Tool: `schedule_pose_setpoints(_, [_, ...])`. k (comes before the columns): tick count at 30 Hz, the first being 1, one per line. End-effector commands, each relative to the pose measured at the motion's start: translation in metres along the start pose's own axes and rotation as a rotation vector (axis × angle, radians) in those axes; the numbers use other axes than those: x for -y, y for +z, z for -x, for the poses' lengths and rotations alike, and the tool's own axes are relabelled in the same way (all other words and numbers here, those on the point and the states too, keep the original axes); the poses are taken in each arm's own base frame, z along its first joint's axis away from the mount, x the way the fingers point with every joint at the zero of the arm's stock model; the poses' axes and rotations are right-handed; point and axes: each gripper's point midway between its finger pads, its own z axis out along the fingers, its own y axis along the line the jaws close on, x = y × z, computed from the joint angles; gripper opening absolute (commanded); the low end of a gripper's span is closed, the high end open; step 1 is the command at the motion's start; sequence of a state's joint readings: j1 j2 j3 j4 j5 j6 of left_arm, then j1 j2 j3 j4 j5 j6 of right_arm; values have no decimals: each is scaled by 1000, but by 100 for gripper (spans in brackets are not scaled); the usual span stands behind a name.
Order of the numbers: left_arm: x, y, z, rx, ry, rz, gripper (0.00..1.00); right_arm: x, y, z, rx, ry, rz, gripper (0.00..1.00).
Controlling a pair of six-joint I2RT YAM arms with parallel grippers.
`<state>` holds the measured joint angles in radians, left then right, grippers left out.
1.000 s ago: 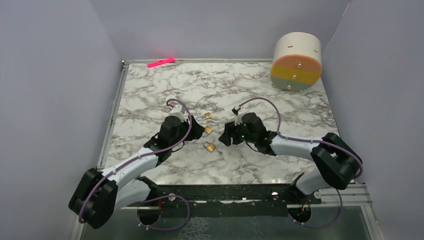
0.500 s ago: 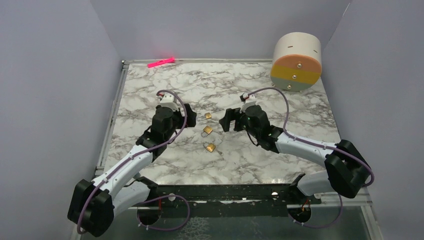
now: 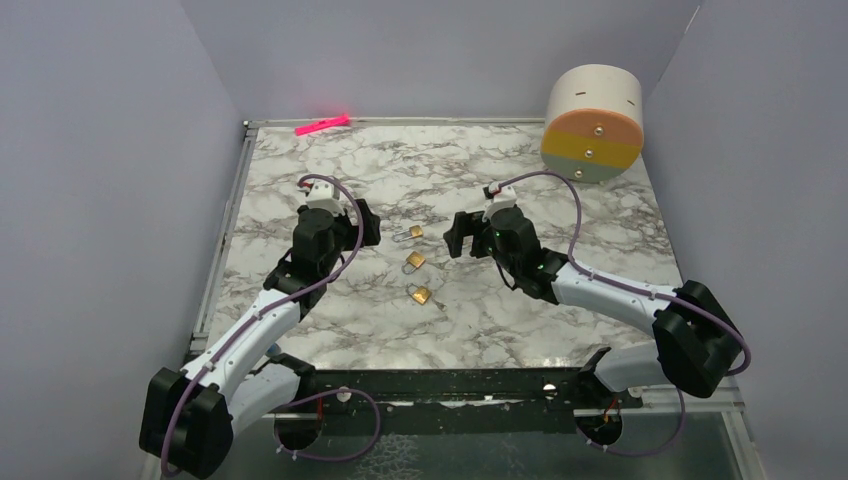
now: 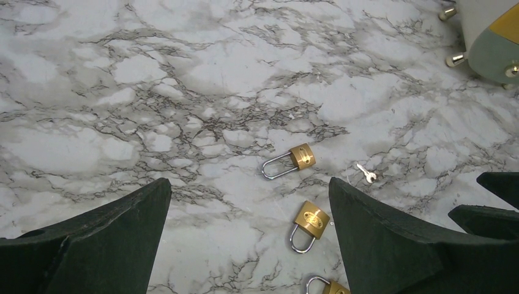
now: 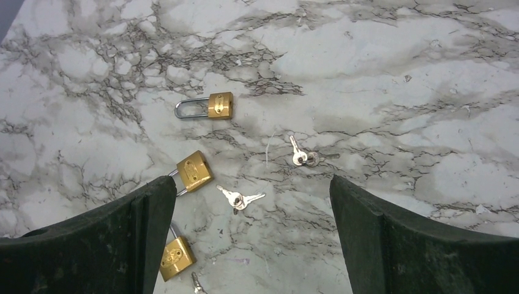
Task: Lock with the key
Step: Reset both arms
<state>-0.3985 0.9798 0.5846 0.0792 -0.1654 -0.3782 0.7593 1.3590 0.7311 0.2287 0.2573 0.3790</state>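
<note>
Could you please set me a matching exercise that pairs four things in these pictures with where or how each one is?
Things:
1. pink strip
2. round box
3. pair of keys
4. left gripper

Places or states:
A. open, holding nothing
B. at the far right corner of the table
C. at the far left corner
D. lying loose beside the brass padlocks

Pairs: 1-C, 2-B, 3-D, 4-A.
</note>
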Motion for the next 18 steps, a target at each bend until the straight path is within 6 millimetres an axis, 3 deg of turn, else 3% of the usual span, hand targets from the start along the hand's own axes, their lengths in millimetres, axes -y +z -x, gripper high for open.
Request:
schedule_pose_setpoints(1, [1,-3,12,38,4,-10,99,3,-1,6,8,-21,-24,100])
schedule_pose_setpoints(18, [3,-4,15,48,8,-21,99,3,-3,2,7,-20,-11,100])
